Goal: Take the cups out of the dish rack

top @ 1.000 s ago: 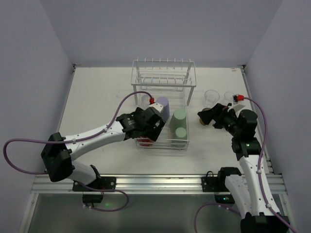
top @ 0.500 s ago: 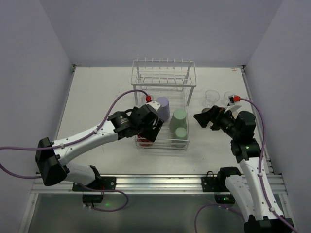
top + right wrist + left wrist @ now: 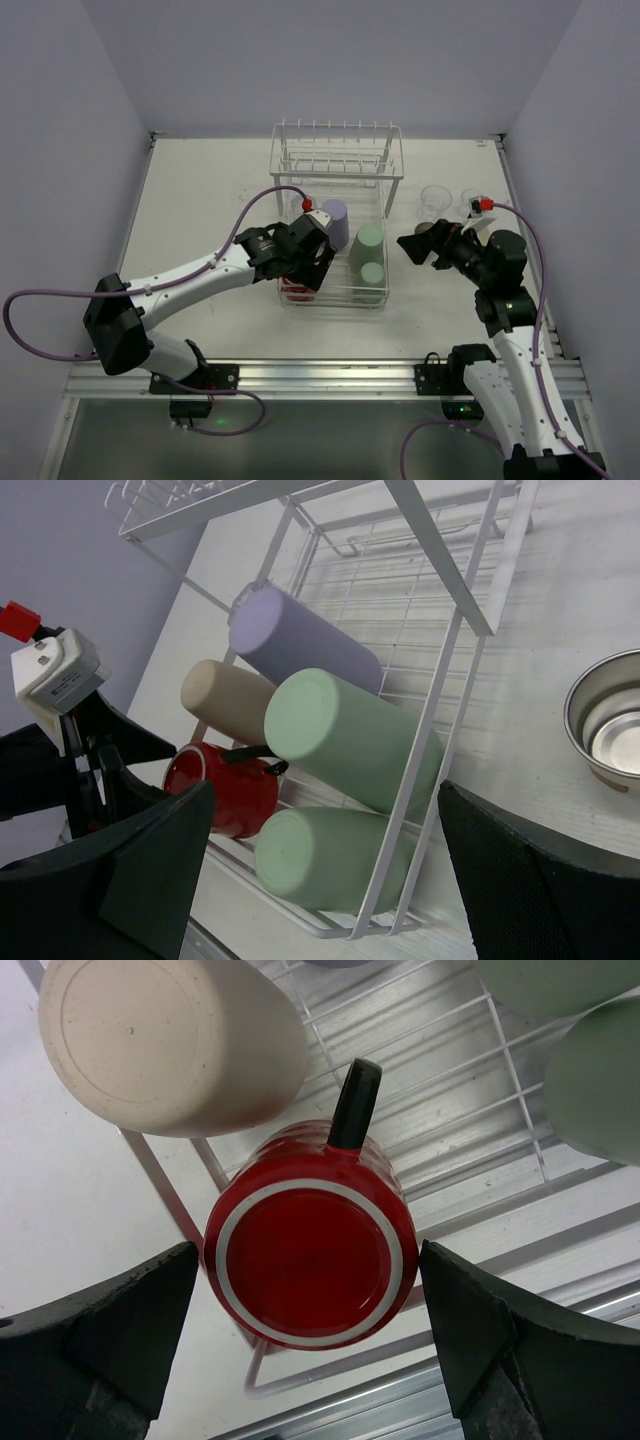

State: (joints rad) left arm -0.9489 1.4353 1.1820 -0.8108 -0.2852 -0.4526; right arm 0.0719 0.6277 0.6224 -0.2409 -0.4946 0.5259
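Unloading the white wire dish rack [image 3: 338, 150], standing mid-way across the pale tabletop [image 3: 200, 200]. Counting six cups standing upside down in its low basket:

- a red ribbed cup [image 3: 310, 1265] with a white-ringed base and a black handle
- a tan smooth tumbler [image 3: 170, 1040] just beside it
- a lavender tumbler [image 3: 300, 640]
- two pale green tumblers [image 3: 345, 740] side by side
- a clear glass behind the lavender tumbler

Noting two clear see-through tumblers [image 3: 434, 200] standing on the table just right of the rack, apparently out already.

Holding the left gripper [image 3: 305, 1305] squarely before the red cup's base, one finger off to each side, spread about as wide as possible and gripping nothing. Holding the right gripper [image 3: 412, 245] just beside the rack's right wall, likewise wide open and empty, facing the green pair.

Judging the red cup to be stiff and fairly light, with a glossy and probably somewhat slippery wall, though the ribs may be helping the pads bite. Favouring a hold across the round body near the base, away from the handle sticking out of its side. Watching for the handle snagging on the wires during lifting, and for a finger nudging the tan neighbour. Treating the clear tumblers as possibly brittle.
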